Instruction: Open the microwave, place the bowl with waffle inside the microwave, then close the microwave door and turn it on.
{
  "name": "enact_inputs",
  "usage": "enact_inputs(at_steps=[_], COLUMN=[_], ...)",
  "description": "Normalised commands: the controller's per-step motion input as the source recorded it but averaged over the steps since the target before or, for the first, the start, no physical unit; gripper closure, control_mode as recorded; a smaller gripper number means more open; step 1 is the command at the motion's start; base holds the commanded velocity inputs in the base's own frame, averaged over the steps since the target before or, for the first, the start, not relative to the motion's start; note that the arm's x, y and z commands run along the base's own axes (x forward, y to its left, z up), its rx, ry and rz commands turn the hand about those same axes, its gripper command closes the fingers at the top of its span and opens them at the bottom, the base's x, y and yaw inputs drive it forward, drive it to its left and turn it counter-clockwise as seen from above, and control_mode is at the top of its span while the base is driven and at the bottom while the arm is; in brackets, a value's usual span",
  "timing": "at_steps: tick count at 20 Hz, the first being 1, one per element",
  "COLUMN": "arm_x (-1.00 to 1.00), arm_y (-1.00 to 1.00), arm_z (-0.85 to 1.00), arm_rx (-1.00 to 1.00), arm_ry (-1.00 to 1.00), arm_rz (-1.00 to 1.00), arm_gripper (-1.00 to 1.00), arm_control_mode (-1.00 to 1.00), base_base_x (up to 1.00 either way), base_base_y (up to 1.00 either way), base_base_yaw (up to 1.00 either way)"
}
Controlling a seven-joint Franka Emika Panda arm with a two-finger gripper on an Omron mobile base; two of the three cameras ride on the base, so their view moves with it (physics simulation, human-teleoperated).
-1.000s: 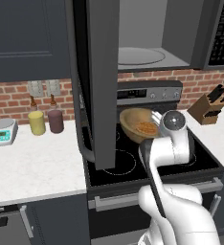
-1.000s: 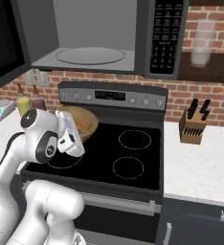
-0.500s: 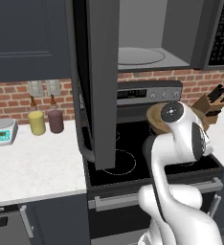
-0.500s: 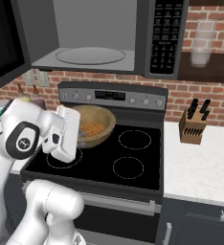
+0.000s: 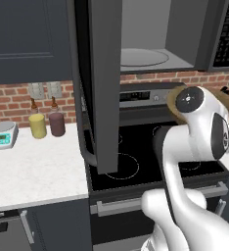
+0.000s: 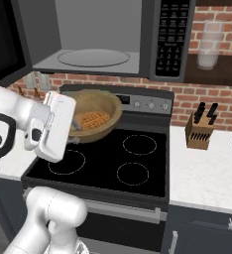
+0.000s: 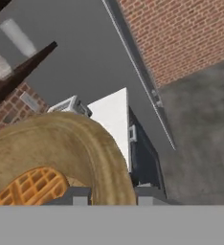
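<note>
The microwave (image 5: 155, 29) (image 6: 100, 34) stands open above the stove, its glass turntable (image 6: 93, 57) bare. The microwave door (image 5: 104, 83) is swung out to the left, with its curved handle (image 5: 83, 127) facing the room. My gripper (image 6: 73, 128) (image 7: 111, 196) is shut on the near rim of the brown wooden bowl (image 6: 108, 101) (image 7: 85, 143), holding it tilted in the air over the rear burners, below the cavity. The waffle (image 6: 90, 119) (image 7: 32, 186) lies inside the bowl. In the left base view my arm hides most of the bowl (image 5: 172, 100).
The black stove (image 6: 113, 163) lies beneath, with its control panel (image 6: 147, 104) behind the bowl. A yellow jar (image 5: 37, 125), a maroon jar (image 5: 57, 123) and a scale (image 5: 2, 135) stand on the left counter. A knife block (image 6: 199, 130) stands at the right.
The arm has swung right and lifted the bowl with the waffle off the stove level, closer to the microwave opening. The grip has stayed the same.
</note>
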Motion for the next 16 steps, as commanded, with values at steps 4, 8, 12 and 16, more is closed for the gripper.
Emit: enact_inputs(at_steps=[4, 8, 12, 16], arm_x=[-0.39, -0.2, -0.08, -0.01], arm_y=[0.01, 0.0, 0.0, 0.05], arm_z=[0.49, 0.43, 0.46, 0.56], arm_rx=[-0.02, -0.03, -0.11, -0.19], arm_ry=[-0.33, -0.24, -0.03, 0.03], arm_rz=[0.06, 0.16, 0.16, 0.13], arm_gripper=[1.0, 1.0, 1.0, 1.0], arm_control_mode=[-1.0, -1.0, -1.0, -1.0], base_base_x=[0.0, 0.0, 0.0, 0.0], base_base_y=[0.0, 0.0, 0.0, 0.0], base_base_yaw=[0.0, 0.0, 0.0, 0.0])
